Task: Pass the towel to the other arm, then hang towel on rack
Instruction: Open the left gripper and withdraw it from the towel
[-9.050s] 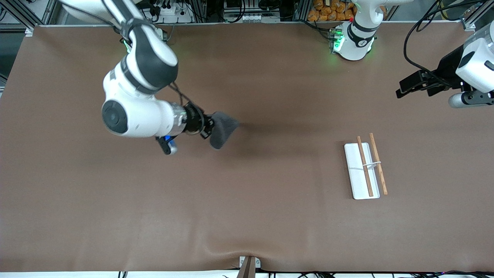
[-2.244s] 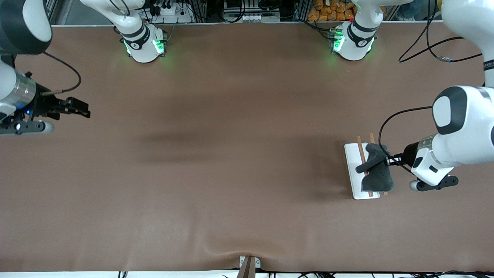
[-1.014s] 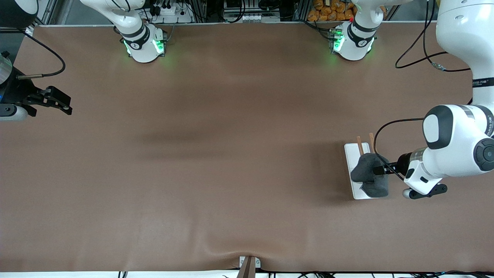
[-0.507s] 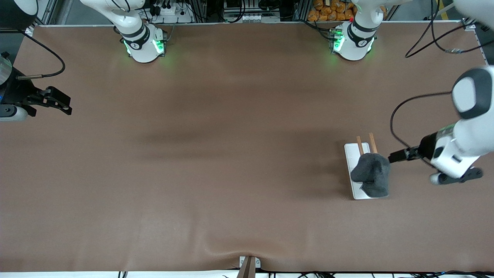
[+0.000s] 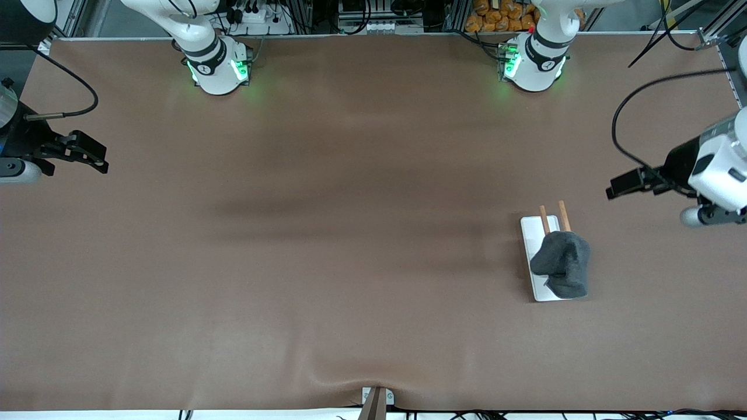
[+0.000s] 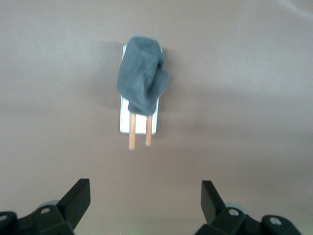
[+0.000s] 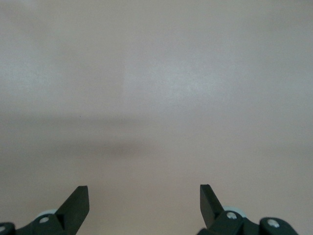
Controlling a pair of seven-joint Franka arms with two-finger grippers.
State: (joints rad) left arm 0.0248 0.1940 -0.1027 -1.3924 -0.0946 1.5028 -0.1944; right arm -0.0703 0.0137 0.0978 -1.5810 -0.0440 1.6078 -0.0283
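The dark grey towel (image 5: pixel 561 263) is draped over the rack (image 5: pixel 532 233), covering most of its white plate and rods; only the rod ends (image 5: pixel 553 211) stick out. In the left wrist view the towel (image 6: pixel 142 81) hangs over the rack (image 6: pixel 138 126). My left gripper (image 5: pixel 614 190) is open and empty, in the air at the left arm's end of the table, apart from the rack. In its own view the left gripper (image 6: pixel 145 196) is spread wide. My right gripper (image 5: pixel 98 160) is open and empty at the right arm's end, where the arm waits. Its own view shows the right gripper (image 7: pixel 144 199) over bare table.
The brown table cover (image 5: pixel 350 233) has a raised wrinkle near the front edge (image 5: pixel 344 382). A small bracket (image 5: pixel 376 399) sits at that edge. The arm bases (image 5: pixel 216 64) (image 5: pixel 534 61) stand along the back. Cables (image 5: pixel 627 134) trail from the left arm.
My left gripper has let go of the towel, opened and pulled up and away from the rack toward the left arm's end. The towel stays draped on the rack. The right arm is still.
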